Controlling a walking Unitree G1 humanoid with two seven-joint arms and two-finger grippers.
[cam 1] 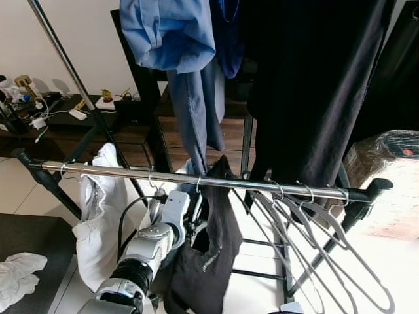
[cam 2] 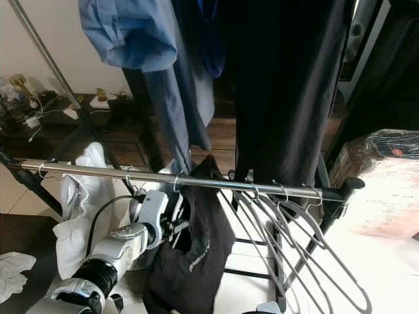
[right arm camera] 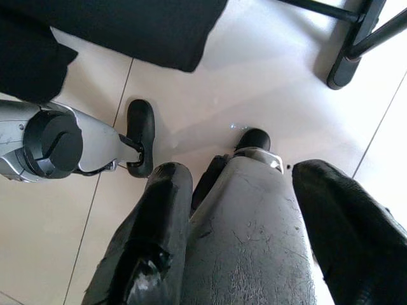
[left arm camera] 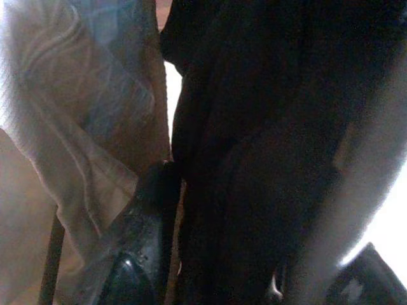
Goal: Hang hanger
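Note:
A silver rail (cam 1: pixel 124 171) runs across the clothes rack. A black garment (cam 1: pixel 213 258) hangs from it on a hanger whose hook (cam 1: pixel 198 184) sits over the rail. My left gripper (cam 1: pixel 192 221) is raised just under the rail against that garment's left shoulder. In the left wrist view its fingers (left arm camera: pixel 143 248) stand apart with the black cloth (left arm camera: pixel 254 159) between them, so it looks open. Several empty grey hangers (cam 1: pixel 314 229) hang further right on the rail. My right gripper (right arm camera: pixel 254 210) hangs low and open, pointing at the tiled floor (right arm camera: pixel 273 76).
A white garment (cam 1: pixel 98 209) hangs left of my arm. A blue shirt (cam 1: pixel 170 33) and a long black garment (cam 1: pixel 308 85) hang from above. A wrapped box (cam 1: pixel 393 176) stands at the right. A white cloth (cam 1: pixel 16 275) lies on a dark mat.

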